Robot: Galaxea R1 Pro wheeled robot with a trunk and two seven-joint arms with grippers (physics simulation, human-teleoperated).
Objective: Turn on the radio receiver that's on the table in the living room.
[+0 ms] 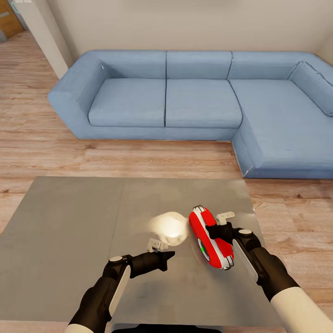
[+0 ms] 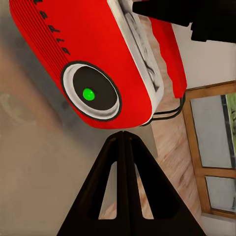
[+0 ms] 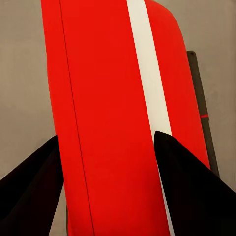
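The red radio receiver (image 1: pixel 210 237) with white trim stands upright over the right part of the glossy grey table (image 1: pixel 69 240). My right gripper (image 1: pixel 218 231) is shut on it from the right, one dark finger on each side of the red body (image 3: pixel 113 123) in the right wrist view. My left gripper (image 1: pixel 169 254) is shut, its fingertips (image 2: pixel 123 135) pressed together and pointing at the radio from the left, a short gap from it. The round white-ringed dial (image 2: pixel 91 93) faces the left gripper and shows a green light.
A blue corner sofa (image 1: pixel 185 97) runs along the far wall and down the right side, with light wood floor (image 1: pixel 138 159) between it and the table. A bright lamp reflection (image 1: pixel 169 226) lies on the table top beside the radio. A wood-framed window (image 2: pixel 211 147) shows behind the radio.
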